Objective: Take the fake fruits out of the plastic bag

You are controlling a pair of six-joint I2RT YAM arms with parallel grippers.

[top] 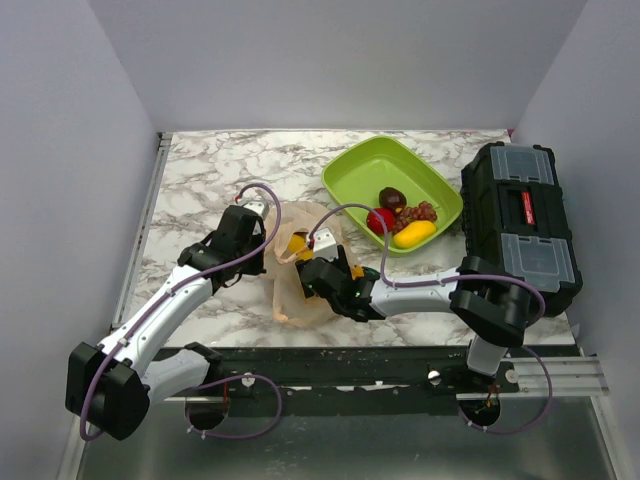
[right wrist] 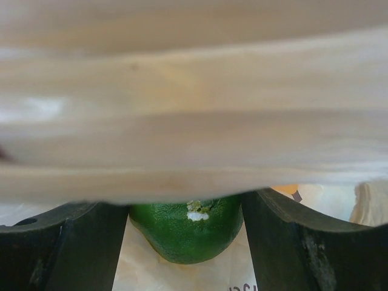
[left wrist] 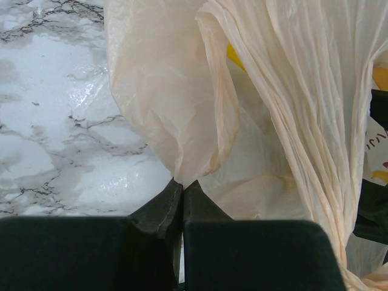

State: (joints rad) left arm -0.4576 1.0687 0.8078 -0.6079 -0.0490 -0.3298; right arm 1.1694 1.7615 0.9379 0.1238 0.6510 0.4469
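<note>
The peach plastic bag (top: 300, 285) lies crumpled in the middle of the table. My left gripper (left wrist: 182, 185) is shut on a pinch of the bag's edge (left wrist: 176, 109), holding it up. My right gripper (top: 318, 262) reaches into the bag's mouth. Its fingers (right wrist: 66, 248) stand wide on either side of a green fake fruit (right wrist: 185, 233), and a fold of bag (right wrist: 194, 121) hides the tips. A yellow-orange piece (top: 297, 241) shows inside the bag. A red apple (top: 378, 220), a dark plum (top: 392, 197), grapes (top: 424, 212) and a yellow fruit (top: 414, 233) lie in the green tray (top: 350, 165).
A black toolbox (top: 520, 215) stands at the right edge beside the tray. Grey walls close in the table at the back and on both sides. Marble tabletop (top: 200, 180) stretches to the back left.
</note>
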